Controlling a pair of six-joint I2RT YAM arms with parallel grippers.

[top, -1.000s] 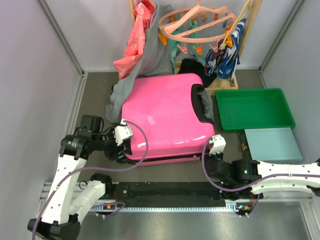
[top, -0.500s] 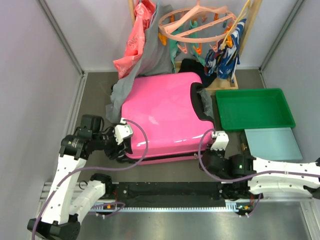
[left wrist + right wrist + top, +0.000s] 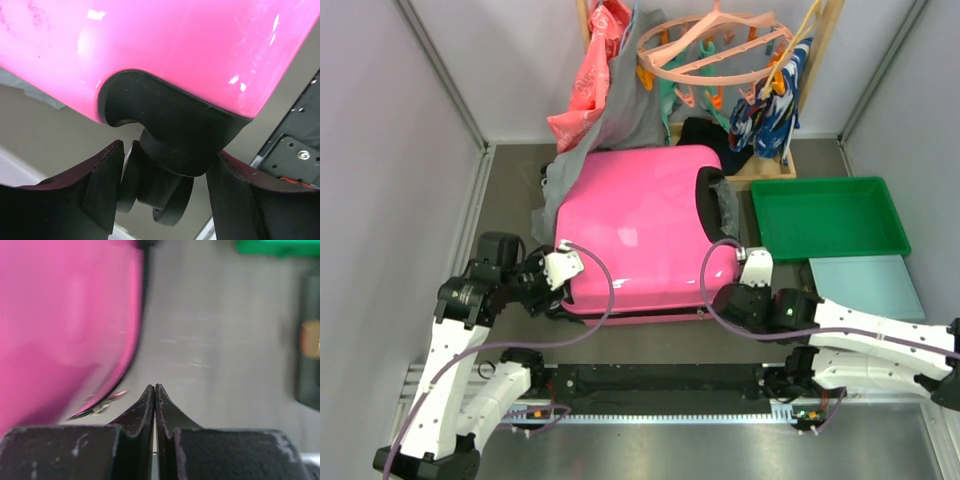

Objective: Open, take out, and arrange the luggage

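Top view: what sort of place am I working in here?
Probably a mock laundry or packing corner inside a walled test cell. A clothes rack with hanging garments and a round peg hanger stands at the back; a pink suitcase and green tray lie on the grey floor.

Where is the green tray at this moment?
In the top view, the green tray lies on the right, beside the pink luggage and just behind the pale teal box.

Shiny smooth pink hard plastic luggage (image 3: 640,230), dull black rubbery wheel (image 3: 165,195), glossy green plastic tray (image 3: 827,218), soft cloth clothes (image 3: 610,90), matt grey table (image 3: 510,190)
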